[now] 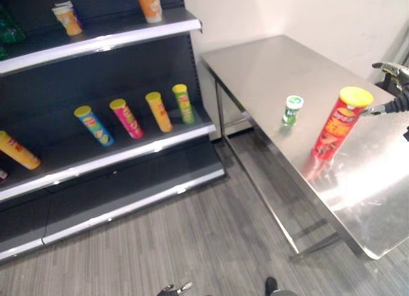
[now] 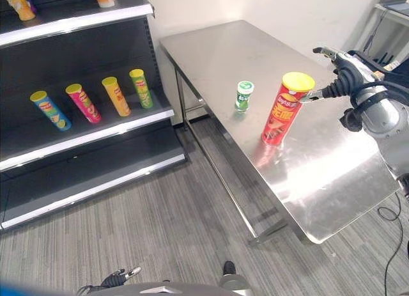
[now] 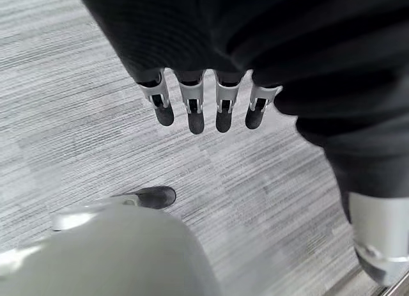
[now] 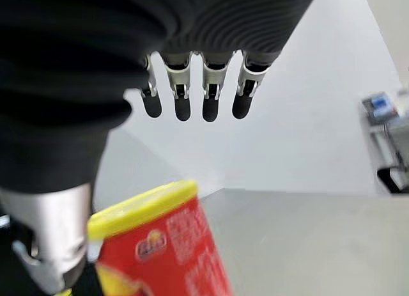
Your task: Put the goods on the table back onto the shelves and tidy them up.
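- Reaching right hand (image 2: pixel 342 85) for red can (image 2: pixel 284 110), upright on table (image 2: pixel 332 174) just beside thumb; fingers (image 4: pixel 192 101) straight, apart, holding nothing.
- Needs closing round can, then carrying to shelf (image 1: pixel 128 149).
- Left hand (image 3: pixel 204 104) relaxed, low over floor.

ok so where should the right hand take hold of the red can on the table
Around the upper body of the red can, just below its yellow lid, coming in from the side where the right hand hangs open. The can stands upright and tall, so a low grip might tip it.
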Controlling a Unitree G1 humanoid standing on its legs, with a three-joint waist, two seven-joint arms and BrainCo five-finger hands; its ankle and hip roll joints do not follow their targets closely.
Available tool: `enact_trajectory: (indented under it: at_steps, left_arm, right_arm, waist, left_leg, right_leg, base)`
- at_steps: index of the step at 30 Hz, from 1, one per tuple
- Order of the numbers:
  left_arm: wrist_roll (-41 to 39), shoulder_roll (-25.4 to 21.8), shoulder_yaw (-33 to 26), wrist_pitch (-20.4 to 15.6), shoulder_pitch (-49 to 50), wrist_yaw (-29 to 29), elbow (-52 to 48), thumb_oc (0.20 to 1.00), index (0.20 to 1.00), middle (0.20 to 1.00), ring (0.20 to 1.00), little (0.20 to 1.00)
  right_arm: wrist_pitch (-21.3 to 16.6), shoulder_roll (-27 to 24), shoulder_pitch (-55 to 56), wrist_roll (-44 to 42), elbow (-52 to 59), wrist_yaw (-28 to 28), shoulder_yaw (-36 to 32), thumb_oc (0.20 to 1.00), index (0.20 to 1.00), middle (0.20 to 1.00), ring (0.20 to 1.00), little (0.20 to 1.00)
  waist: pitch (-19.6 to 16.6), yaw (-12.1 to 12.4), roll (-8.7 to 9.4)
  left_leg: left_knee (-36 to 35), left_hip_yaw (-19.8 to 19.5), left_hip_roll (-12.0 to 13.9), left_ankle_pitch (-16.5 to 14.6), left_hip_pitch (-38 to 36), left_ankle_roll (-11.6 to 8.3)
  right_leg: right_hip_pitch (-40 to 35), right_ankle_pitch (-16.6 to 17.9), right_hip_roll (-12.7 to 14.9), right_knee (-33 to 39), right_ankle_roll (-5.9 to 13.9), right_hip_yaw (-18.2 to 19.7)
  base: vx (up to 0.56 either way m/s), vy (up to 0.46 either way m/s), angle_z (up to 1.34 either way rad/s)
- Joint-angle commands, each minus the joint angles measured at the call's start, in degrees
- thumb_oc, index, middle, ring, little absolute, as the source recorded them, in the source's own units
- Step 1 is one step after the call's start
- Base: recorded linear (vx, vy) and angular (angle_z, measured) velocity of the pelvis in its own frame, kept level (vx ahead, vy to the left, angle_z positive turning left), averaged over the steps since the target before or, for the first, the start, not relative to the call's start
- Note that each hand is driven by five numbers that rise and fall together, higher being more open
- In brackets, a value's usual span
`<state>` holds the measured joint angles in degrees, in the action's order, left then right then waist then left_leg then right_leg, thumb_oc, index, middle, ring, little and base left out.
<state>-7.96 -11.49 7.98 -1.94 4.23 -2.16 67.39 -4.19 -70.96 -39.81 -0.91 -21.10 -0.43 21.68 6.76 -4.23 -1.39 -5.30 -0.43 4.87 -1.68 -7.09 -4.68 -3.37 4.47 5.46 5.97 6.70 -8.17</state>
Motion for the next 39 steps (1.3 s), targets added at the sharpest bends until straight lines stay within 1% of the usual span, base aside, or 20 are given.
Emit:
enact_trajectory:
  at_steps: [1,3,5,8,9,13,25,26,27,29,33,36,37,38,39]
  left_arm:
    - [-1.16,-4.26,1.43,-0.69,-2.49,-1.25,2.16,1.000,1.000,1.000,1.000,1.000]
    - [-1.38,-4.37,1.61,-0.71,-2.48,-1.33,2.17,1.000,1.000,1.000,1.000,1.000]
    - [-1.64,-4.48,1.95,-0.82,-2.38,-0.87,2.04,1.000,1.000,1.000,1.000,1.000]
    - [-1.86,-4.62,2.33,-0.97,-2.15,-0.20,1.99,1.000,1.000,1.000,1.000,1.000]
    - [-1.89,-4.83,2.67,-1.01,-2.04,0.29,2.15,1.000,1.000,1.000,1.000,1.000]
    - [-1.94,-4.94,2.88,-1.08,-1.93,0.59,2.32,1.000,1.000,1.000,1.000,1.000]
    - [-2.34,-5.03,3.07,-1.00,-1.94,1.04,2.43,1.000,1.000,1.000,1.000,1.000]
    - [-2.26,-5.03,3.03,-1.02,-1.92,1.14,2.51,1.000,1.000,1.000,1.000,1.000]
    - [-2.25,-5.08,3.02,-1.01,-1.97,1.22,2.57,1.000,1.000,1.000,1.000,1.000]
    - [-2.22,-5.14,2.99,-0.95,-2.03,1.22,2.65,1.000,1.000,1.000,1.000,1.000]
    - [-2.07,-5.10,2.64,-0.86,-1.87,1.06,2.53,1.000,1.000,1.000,1.000,1.000]
    - [-1.77,-4.69,1.50,-0.73,-1.83,0.67,2.35,1.000,1.000,1.000,1.000,1.000]
    - [-1.77,-4.79,1.60,-0.72,-1.85,0.67,2.35,1.000,1.000,1.000,1.000,1.000]
    - [-1.21,-4.47,0.37,-0.66,-1.82,0.07,2.19,1.000,1.000,1.000,1.000,1.000]
    - [-0.73,-4.06,-0.60,-0.56,-1.76,-0.17,2.32,1.000,1.000,1.000,1.000,1.000]
  right_arm:
    - [0.47,0.13,-5.57,1.93,-3.05,-3.30,3.35,1.000,1.000,1.000,1.000,1.000]
    - [0.51,1.26,-6.81,0.53,-4.56,-2.86,4.67,1.000,1.000,1.000,1.000,1.000]
    - [0.38,2.24,-7.70,-1.79,-5.75,-1.28,6.48,1.000,1.000,1.000,1.000,1.000]
    - [0.13,2.53,-8.54,-5.11,-6.94,1.08,8.69,1.000,1.000,1.000,1.000,1.000]
    - [0.13,2.84,-8.96,-7.88,-8.44,3.24,10.44,1.000,1.000,1.000,1.000,1.000]
    - [-0.15,3.22,-9.45,-10.19,-8.74,4.72,11.84,1.000,1.000,1.000,1.000,1.000]
    - [0.28,4.15,-10.78,-10.37,-10.56,6.36,14.70,1.000,1.000,1.000,1.000,1.000]
    - [0.47,4.04,-10.70,-10.23,-10.51,6.70,14.94,0.241,0.241,0.241,0.241,0.241]
    - [0.54,3.85,-11.11,-9.88,-10.64,6.95,15.52,0.200,0.200,0.200,0.200,0.200]
    - [0.58,3.06,-11.86,-9.04,-10.12,7.28,16.97,0.200,0.200,0.200,0.200,0.200]
    - [0.29,1.76,-10.92,-7.84,-8.05,6.53,16.14,0.200,0.200,0.200,0.200,0.200]
    - [-0.29,-0.60,-6.90,-4.24,-2.03,4.08,11.15,0.200,0.200,0.200,0.200,0.200]
    - [-0.25,-0.65,-6.42,-4.18,-1.86,4.09,10.68,0.200,0.200,0.200,0.200,0.200]
    - [-0.91,-2.77,-1.71,-1.00,4.31,1.66,3.96,0.200,0.200,0.200,0.200,0.200]
    - [-1.36,-3.26,0.66,0.64,7.21,-0.12,0.02,0.200,0.200,0.200,0.200,0.200]
  waist:
    - [-0.62,1.28,4.47]
    - [-0.53,1.48,4.52]
    - [-0.47,1.77,4.64]
    - [-0.40,1.98,4.70]
    - [-0.44,2.22,4.79]
    - [-0.39,2.38,4.78]
    - [-0.27,2.90,4.74]
    - [-0.27,2.85,4.76]
    - [-0.24,2.87,4.84]
    - [-0.27,2.74,4.92]
    - [-0.26,2.56,4.98]
    - [-0.13,1.91,4.80]
    - [-0.13,2.02,4.88]
    - [-0.14,1.54,4.71]
    - [-0.23,0.94,4.42]
  left_leg:
    - [0.30,3.77,0.10,-0.80,0.19,-2.64]
    - [0.30,3.70,0.04,-0.76,0.23,-2.64]
    - [0.30,3.54,0.00,-0.70,0.30,-2.71]
    - [0.30,3.33,-0.03,-0.59,0.44,-2.76]
    - [0.30,3.18,-0.04,-0.50,0.56,-2.88]
    - [0.30,3.07,-0.01,-0.40,0.75,-2.97]
    - [0.30,2.75,0.03,-0.22,0.91,-3.15]
    - [0.30,2.75,0.06,-0.23,0.89,-3.17]
    - [0.30,2.78,0.05,-0.22,0.87,-3.17]
    - [0.30,2.72,0.10,-0.22,0.84,-3.20]
    - [0.30,2.71,0.16,-0.21,0.86,-3.24]
    - [0.30,2.85,0.36,-0.27,0.83,-3.31]
    - [0.30,2.84,0.37,-0.27,0.82,-3.31]
    - [0.30,2.87,0.53,-0.40,0.77,-3.32]
    - [0.30,2.83,0.63,-0.48,0.69,-3.30]
  right_leg:
    - [-3.19,-7.77,-0.74,-2.15,1.09,3.02]
    - [-3.19,-7.79,-0.74,-2.16,1.05,2.99]
    - [-3.25,-7.80,-0.73,-2.12,1.03,2.81]
    - [-3.28,-7.82,-0.70,-2.07,0.98,2.69]
    - [-3.36,-7.79,-0.62,-1.96,0.97,2.41]
    - [-3.37,-7.79,-0.54,-1.94,1.03,2.14]
    - [-3.45,-7.87,-0.43,-1.98,1.05,1.64]
    - [-3.49,-7.89,-0.40,-1.94,1.03,1.60]
    - [-3.48,-7.90,-0.41,-1.94,1.02,1.60]
    - [-3.59,-7.91,-0.43,-1.87,1.00,1.47]
    - [-3.61,-8.04,-0.54,-1.94,1.00,1.49]
    - [-3.48,-8.24,-0.64,-2.12,0.89,1.50]
    - [-3.48,-8.25,-0.65,-2.13,0.89,1.49]
    - [-3.46,-8.37,-0.78,-2.16,0.82,1.61]
    - [-3.42,-8.47,-0.89,-2.19,0.76,1.72]
  base:
    - [0.01,-0.005,0.07]
    - [0.00,-0.003,0.02]
    - [0.00,0.000,0.00]
    - [0.00,-0.003,0.01]
    - [0.01,-0.007,0.05]
    - [0.01,-0.005,0.03]
    - [0.00,-0.003,0.03]
    - [0.01,-0.005,0.05]
    - [0.00,0.000,0.00]
    - [0.00,0.000,0.00]
    - [0.00,0.000,0.00]
    - [0.00,0.000,0.00]
    - [0.00,0.000,0.00]
    - [0.01,-0.034,0.00]
    - [0.02,-0.050,0.02]
